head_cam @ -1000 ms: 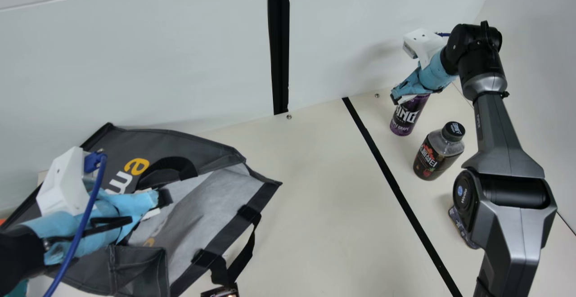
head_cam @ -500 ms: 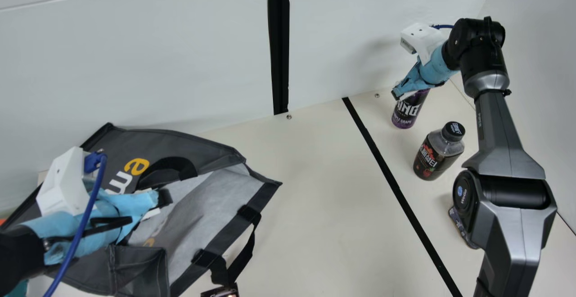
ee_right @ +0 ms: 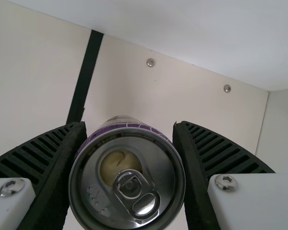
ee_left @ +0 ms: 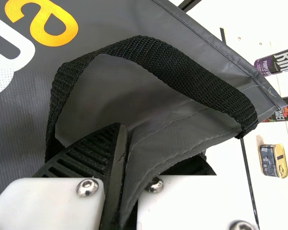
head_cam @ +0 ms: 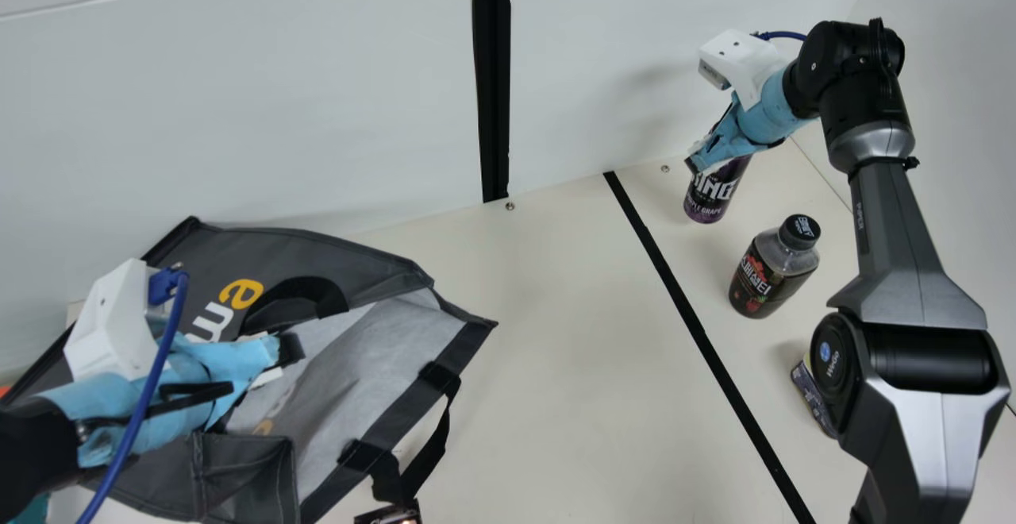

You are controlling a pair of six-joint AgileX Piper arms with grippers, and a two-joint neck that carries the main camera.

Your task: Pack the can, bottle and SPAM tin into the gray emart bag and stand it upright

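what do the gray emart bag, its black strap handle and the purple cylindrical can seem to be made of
Gray emart bag: probably coated or laminated fabric, smooth with a slight sheen and stitched seams.
Black strap handle: matte webbing, likely synthetic, with a coarse weave showing.
Purple cylindrical can: metal, perhaps aluminium, judging by its shiny silvery lid and pull tab.

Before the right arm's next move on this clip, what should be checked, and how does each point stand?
1. Can between the right gripper's fingers: ok.
2. Left gripper pinching the bag's edge: ok.
3. Bag's mouth open, pale lining showing: ok.
4. Can's base clear of the table: cannot tell.
5. Bottle standing upright: ok.
6. Bag standing upright: not ok, it slumps.
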